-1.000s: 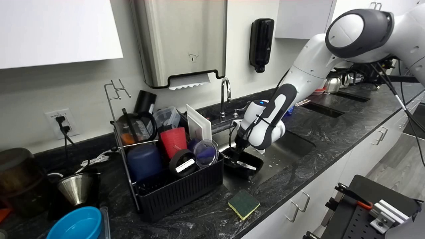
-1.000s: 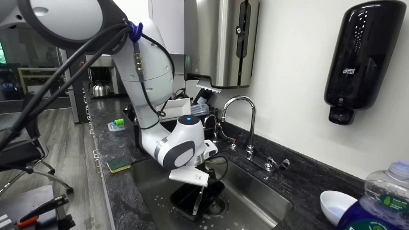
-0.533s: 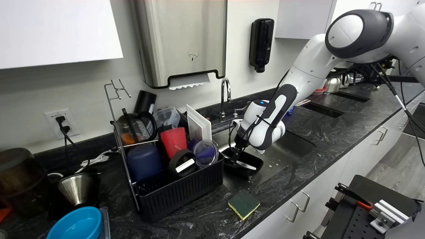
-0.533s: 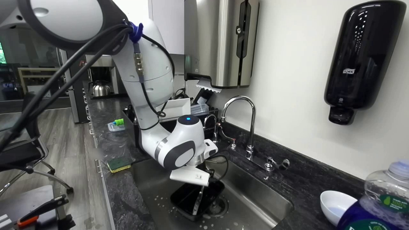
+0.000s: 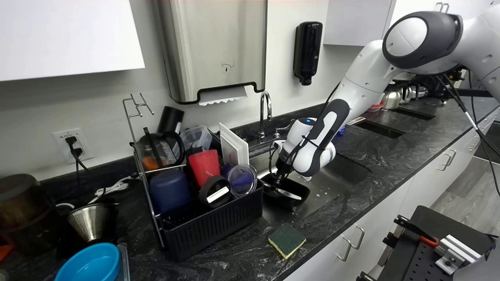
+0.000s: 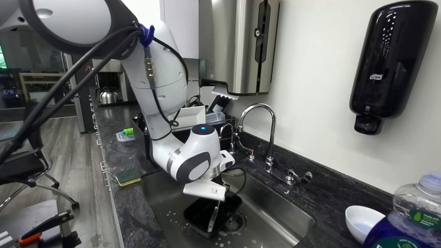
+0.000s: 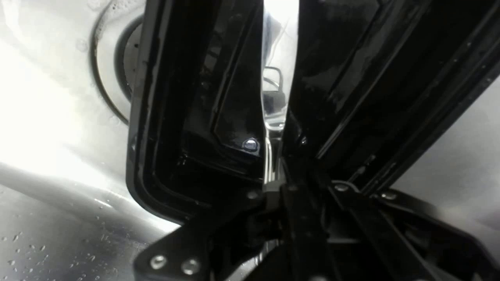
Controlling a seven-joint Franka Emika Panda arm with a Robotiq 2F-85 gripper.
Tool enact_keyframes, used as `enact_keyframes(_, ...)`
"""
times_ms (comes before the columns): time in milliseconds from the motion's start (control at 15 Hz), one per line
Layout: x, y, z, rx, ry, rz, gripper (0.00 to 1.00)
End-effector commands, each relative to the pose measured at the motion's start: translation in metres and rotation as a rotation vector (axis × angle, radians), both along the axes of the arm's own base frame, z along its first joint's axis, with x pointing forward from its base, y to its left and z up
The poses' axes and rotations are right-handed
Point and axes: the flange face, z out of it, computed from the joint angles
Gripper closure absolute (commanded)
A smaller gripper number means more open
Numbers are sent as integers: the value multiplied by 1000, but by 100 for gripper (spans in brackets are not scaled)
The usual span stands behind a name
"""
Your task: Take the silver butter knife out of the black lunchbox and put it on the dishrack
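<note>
Black countertop, smooth and marbled with grey veins, frames the droplet-flecked steel sink under the claw. With its jaws drawn together, the claw pinches the silver butter knife, whose polished, mirror-bright broad end reaches forward inside the black lunchbox; whether that end touches the tray's floor, I cannot tell. This lunchbox, shallow and glossy with rounded corners and a stepped rim, sits in the sink below the claw, just beside the round metal drain. Farther from the claw, just beside the sink, lies a square sponge, rough dark green over yellow foam. Left of the claw in an exterior view stands the dishrack, slatted black walls under bent wire, carrying a tapered red cup and an upright white square plate. On the wall side of the claw arches a chrome gooseneck faucet. Beyond, on the pale wall, hang a brushed-metal towel dispenser trailing tooth-edged paper and a glossy black soap dispenser.
</note>
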Motion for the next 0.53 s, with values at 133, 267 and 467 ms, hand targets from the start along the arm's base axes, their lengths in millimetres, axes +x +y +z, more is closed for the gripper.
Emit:
enact_keyframes(133,1,-3,-3,-5,-26,24,100)
enact_keyframes(267,2,-2,-2,-8,-30,24,72)
enact_keyframes(467,5,-1,0,-12,-40,30,53)
